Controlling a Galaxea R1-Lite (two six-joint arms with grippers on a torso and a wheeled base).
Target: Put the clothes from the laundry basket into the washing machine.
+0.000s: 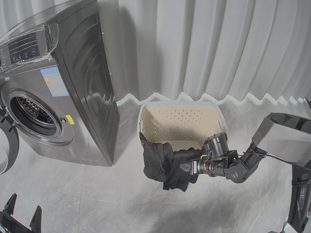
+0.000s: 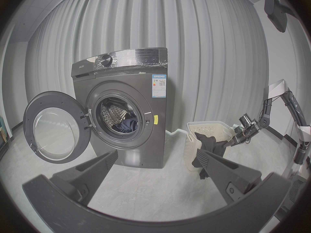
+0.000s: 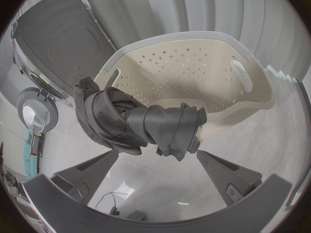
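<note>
The room has a pale grey floor [image 1: 129, 204] and a long white curtain [image 1: 194, 33] along the far wall. On the left stands the grey washing machine [image 1: 84, 81]. Its round door [image 2: 55, 127] is swung wide open. Inside the drum I can see a dark blue cloth [image 2: 128, 125], so some washing is already in there.

To the right of the machine the cream laundry basket [image 1: 181, 105] sits on the floor. I can see its bare bottom, so it looks almost empty. One dark garment [image 1: 162, 165] hangs over its near left rim, and most of it droops down the outside.

The right tool [image 1: 185, 167] is right up against that garment. Its two fingers are spread wide, so it isn't pinching the cloth. The left tool [image 1: 22, 212] is low down at the near left, with its fingers spread too and nothing in it.

I think the job is nearly done. What's left is to grab this last garment, carry it left and push it into the drum.
</note>
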